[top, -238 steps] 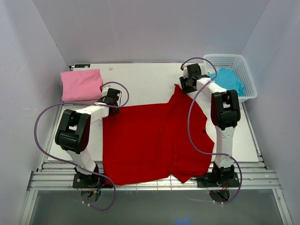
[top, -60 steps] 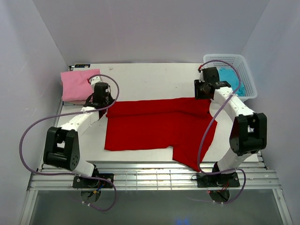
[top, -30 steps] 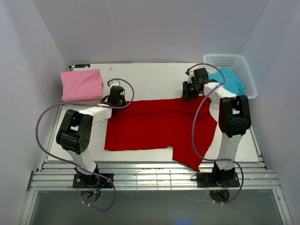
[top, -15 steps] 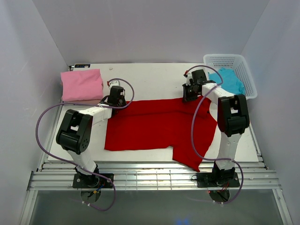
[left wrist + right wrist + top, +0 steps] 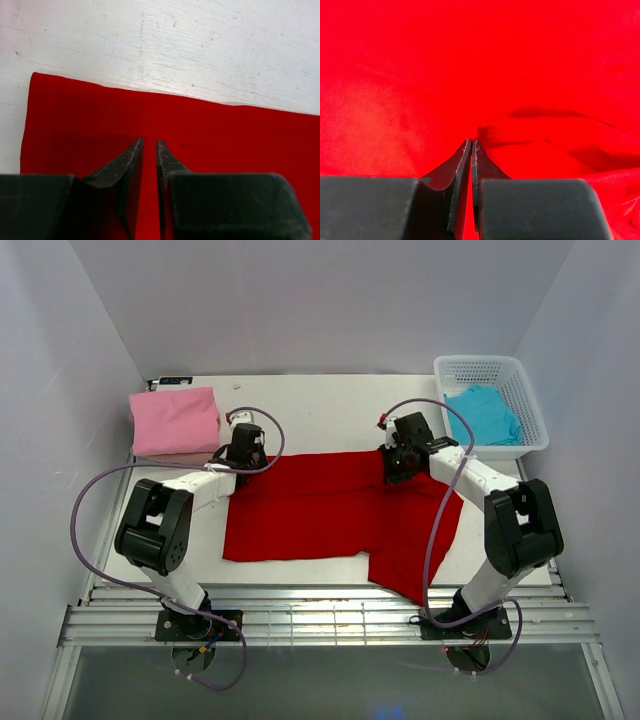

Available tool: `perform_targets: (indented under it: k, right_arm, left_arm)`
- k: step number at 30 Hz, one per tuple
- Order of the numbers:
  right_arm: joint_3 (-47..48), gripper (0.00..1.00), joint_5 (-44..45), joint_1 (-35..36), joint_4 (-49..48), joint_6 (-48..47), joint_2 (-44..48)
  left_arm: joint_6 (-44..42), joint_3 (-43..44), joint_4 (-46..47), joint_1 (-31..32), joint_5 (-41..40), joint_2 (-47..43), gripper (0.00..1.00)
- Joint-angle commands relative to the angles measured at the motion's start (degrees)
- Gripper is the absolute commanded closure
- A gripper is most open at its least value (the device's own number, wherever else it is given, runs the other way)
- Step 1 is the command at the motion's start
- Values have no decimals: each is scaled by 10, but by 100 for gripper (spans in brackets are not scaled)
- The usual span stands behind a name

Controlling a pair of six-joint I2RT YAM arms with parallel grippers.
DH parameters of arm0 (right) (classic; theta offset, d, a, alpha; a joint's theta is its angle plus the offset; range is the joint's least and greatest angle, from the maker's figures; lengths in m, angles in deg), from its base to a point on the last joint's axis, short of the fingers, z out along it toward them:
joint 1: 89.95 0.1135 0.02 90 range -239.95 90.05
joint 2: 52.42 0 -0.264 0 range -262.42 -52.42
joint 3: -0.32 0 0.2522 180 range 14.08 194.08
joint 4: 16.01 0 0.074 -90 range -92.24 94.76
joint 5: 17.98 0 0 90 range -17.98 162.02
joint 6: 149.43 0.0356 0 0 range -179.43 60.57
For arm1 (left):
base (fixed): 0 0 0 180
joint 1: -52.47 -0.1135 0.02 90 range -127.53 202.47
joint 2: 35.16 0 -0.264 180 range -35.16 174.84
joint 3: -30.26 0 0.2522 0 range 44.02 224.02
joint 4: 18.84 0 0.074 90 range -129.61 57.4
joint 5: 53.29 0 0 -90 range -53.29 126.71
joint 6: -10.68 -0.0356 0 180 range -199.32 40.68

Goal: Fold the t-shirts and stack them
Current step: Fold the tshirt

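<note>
The red t-shirt (image 5: 320,510) lies folded into a wide band on the white table (image 5: 320,410), one sleeve trailing toward the near right edge. My left gripper (image 5: 246,458) hovers low over the shirt's far left corner. In the left wrist view its jaws (image 5: 149,142) stand a narrow slit apart over flat red cloth (image 5: 240,135), with nothing bunched between them. My right gripper (image 5: 393,472) sits on the shirt's far right part. In the right wrist view it (image 5: 471,141) is shut, and a pucker of red cloth (image 5: 535,145) gathers at its tips.
A folded pink t-shirt (image 5: 175,420) lies at the table's far left. A turquoise t-shirt (image 5: 485,412) sits in the white lattice basket (image 5: 480,362) at the far right. Bare table (image 5: 175,40) lies beyond the red shirt's far edge.
The right gripper has shut and moved from the shirt's far edge toward me and left, onto the cloth. The left gripper has moved right and risen a little.
</note>
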Motion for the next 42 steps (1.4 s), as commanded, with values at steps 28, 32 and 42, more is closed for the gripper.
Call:
perform_targets:
  k: [28, 32, 42]
  right_arm:
    - [24, 92, 221, 17, 17, 64, 94]
    - [75, 92, 253, -25, 15, 58, 8]
    - [138, 92, 252, -86, 16, 60, -132]
  left_arm:
    - [-27, 42, -19, -3, -34, 63, 79]
    - [-20, 51, -18, -10, -37, 87, 88]
    - [-16, 63, -21, -50, -27, 135, 100]
